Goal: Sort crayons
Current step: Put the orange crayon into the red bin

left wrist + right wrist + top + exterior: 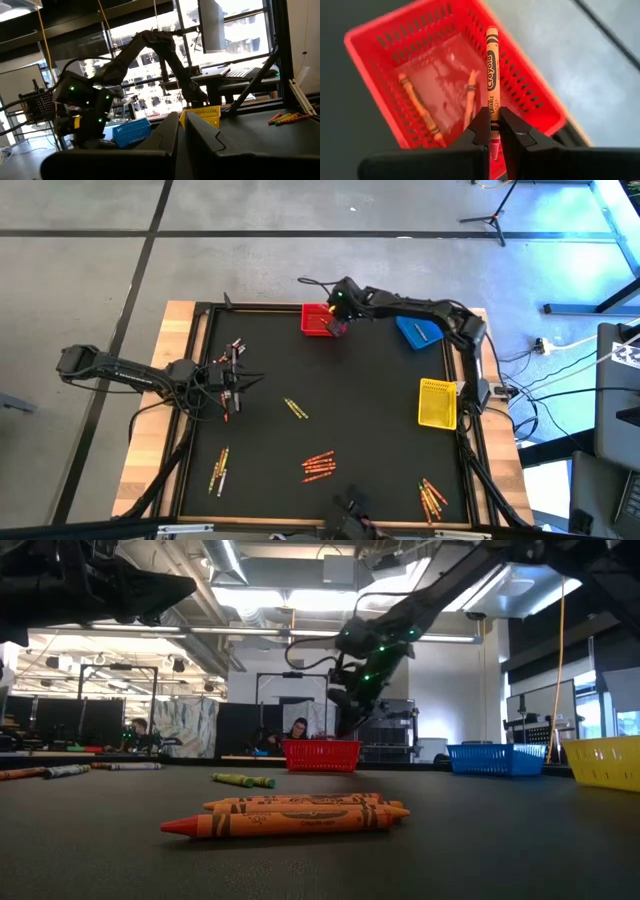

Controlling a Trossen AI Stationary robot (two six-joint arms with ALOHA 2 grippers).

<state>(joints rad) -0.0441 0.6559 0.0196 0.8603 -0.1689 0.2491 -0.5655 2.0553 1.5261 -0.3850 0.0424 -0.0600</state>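
The right gripper hung over the red bin at the table's 12 o'clock edge, pinching an orange crayon above two crayons already lying inside. The left gripper, fingers closed on nothing, hovered near 9 o'clock. Loose crayons lay scattered toward 6 o'clock. The blue bin and yellow bin sat along the 2-to-3 o'clock side.

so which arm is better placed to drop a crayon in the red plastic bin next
Right. The right gripper is shut on an orange wax crayon above the red plastic bin; the left gripper sits far off, shut.
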